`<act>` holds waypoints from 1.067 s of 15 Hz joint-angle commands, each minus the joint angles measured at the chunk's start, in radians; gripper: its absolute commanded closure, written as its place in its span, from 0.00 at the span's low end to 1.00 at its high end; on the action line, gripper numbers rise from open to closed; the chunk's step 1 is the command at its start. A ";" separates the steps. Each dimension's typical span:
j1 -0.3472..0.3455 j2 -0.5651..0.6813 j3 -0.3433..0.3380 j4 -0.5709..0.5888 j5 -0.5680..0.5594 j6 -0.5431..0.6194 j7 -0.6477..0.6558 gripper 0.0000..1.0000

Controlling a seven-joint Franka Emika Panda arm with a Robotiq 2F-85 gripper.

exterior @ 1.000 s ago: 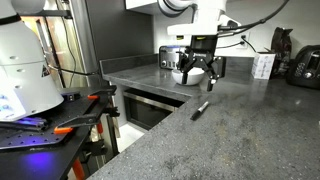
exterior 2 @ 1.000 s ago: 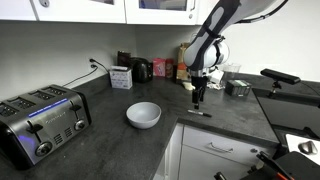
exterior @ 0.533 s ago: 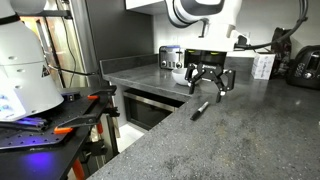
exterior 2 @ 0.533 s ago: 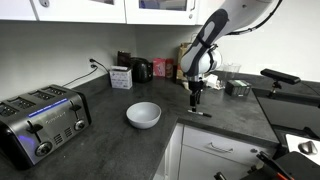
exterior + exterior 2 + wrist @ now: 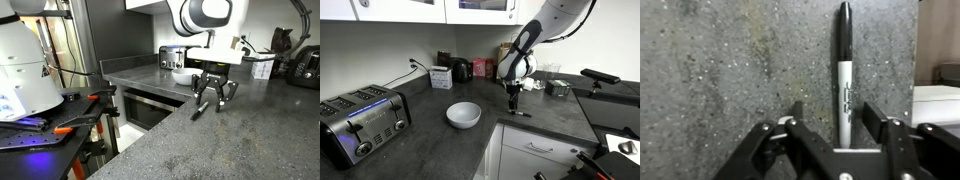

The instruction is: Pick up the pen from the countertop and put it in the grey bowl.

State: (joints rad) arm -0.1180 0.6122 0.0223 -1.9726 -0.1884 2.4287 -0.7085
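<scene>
Wrist view: the pen (image 5: 843, 70) lies flat on the tabletop (image 5: 720, 60). Its long axis runs straight away from the camera, black cap farthest. The claw (image 5: 834, 112) has its jaws apart, straddling the pen's near end. Only an exterior view shows the grey bowl (image 5: 463, 114), well apart from the pen.

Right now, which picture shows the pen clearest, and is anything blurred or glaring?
Wrist view: the pen is sharp, the gripper close to the lens soft. In an exterior view the pen is a tiny dark sliver under even light. In an exterior view the near countertop blurs and a violet glow shows lower left.
</scene>
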 commanded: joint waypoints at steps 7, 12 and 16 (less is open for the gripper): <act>-0.027 0.015 0.023 0.047 -0.016 -0.068 -0.007 1.00; -0.053 -0.035 0.084 0.010 0.040 -0.044 -0.029 0.97; -0.046 -0.106 0.151 -0.035 0.100 0.007 -0.017 0.97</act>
State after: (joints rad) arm -0.1513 0.5737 0.1345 -1.9495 -0.1379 2.4032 -0.7085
